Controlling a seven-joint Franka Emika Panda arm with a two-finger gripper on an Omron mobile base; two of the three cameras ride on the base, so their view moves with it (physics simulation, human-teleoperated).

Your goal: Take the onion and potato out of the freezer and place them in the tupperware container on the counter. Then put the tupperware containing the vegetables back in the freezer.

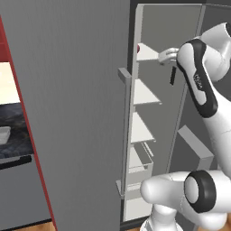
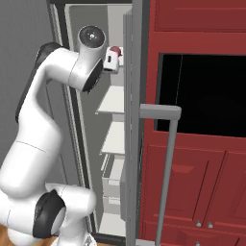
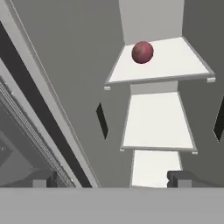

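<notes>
Your freezer (image 1: 81,113) stands with its door swung wide, the pale shelves (image 3: 157,120) stacked one under another inside. That much of the job is done; judging by how things lie, nothing else is.

The onion (image 3: 142,52), a dark red round one, sits on the top shelf toward that shelf's back left corner in the hand view. A sliver of it peeks past the door edge in the left base view, and it shows just behind the hand in the right base view. No potato is to be made out on the shelves you can see; the lower drawers hide their contents, so it may be down there or out of frame.

Your gripper (image 3: 113,178) is up at the top shelf's level, reaching into the freezer, near the onion but apart from it. The fingers stand spread as wide as they go, with nothing between them.

The tupperware container (image 1: 3,134) is far off at the left edge of the left base view, a pale tub on the black counter (image 1: 16,119), cut by the frame. You cannot tell whether anything is in it.

Left to do, as far as you can judge: grasp the onion, carry it to the tub, find and move the potato, then bring the loaded tub back to a shelf.

Writing: there is small pale lettering on the arm's black forearm band (image 1: 198,81), too blurred to read. No brand or label on the freezer or tub.
</notes>
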